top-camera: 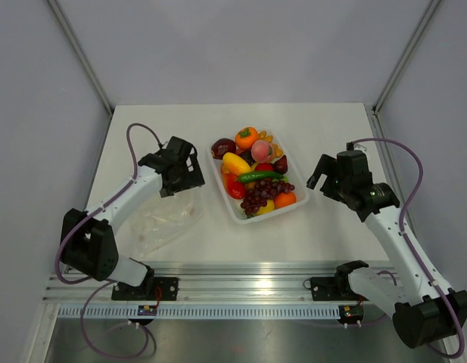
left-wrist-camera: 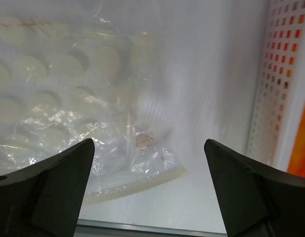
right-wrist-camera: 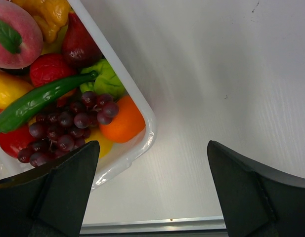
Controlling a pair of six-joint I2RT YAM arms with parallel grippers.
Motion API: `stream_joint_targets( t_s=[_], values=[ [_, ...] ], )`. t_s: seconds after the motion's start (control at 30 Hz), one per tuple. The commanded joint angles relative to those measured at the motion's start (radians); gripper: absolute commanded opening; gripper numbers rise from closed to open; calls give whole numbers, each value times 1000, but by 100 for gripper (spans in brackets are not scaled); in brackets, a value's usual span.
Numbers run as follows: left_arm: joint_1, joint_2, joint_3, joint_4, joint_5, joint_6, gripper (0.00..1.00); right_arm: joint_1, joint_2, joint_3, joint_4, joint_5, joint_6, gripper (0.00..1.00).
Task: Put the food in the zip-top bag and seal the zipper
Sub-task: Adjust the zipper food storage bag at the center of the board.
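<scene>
We are only starting: left claw [left-wrist-camera: 148, 146] and right claw [right-wrist-camera: 152, 146] hanging wide, food [top-camera: 256, 172] sitting in its tray [right-wrist-camera: 150, 123], zip-top bag [top-camera: 163, 224] seemingly lying empty

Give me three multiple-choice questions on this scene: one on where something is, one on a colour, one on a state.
1. Where is the clear bag relative to the tray? A) inside it B) beside it C) under it
2. What colour is the long pepper beside the grapes? A) blue B) green C) white
3. How are the left gripper and right gripper? A) shut on fruit B) holding the bag C) open, empty
1 B: top view shows it beside the tray. 2 B: right wrist view shows it. 3 C: wrist views show both wide apart, nothing between.
</scene>
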Motion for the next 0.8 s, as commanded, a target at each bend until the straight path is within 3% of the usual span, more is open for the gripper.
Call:
stream_joint_targets(
  t_s=[0.0,0.13,0.3,0.4,0.53,0.77],
  values=[
    [-2,28,75,41,96,56,99,0,-39,-5,0,-4,10,99],
    [-5,-36,16,42,60,258,97,0,-78,-10,3,19,-13,99],
    [-34,-121,-87,-49,-9,358,77,0,-46,1,37,24,-26,99],
    [-110,-130,-113,-108,-61,347,73,1,-3,0,66,-10,-16,100],
    [-267,-78,-86,-171,-62,280,76,0,42,-2,97,-67,10,100],
    [-287,75,-104,-163,-97,179,71,0,59,6,129,-85,20,100]
  ],
)
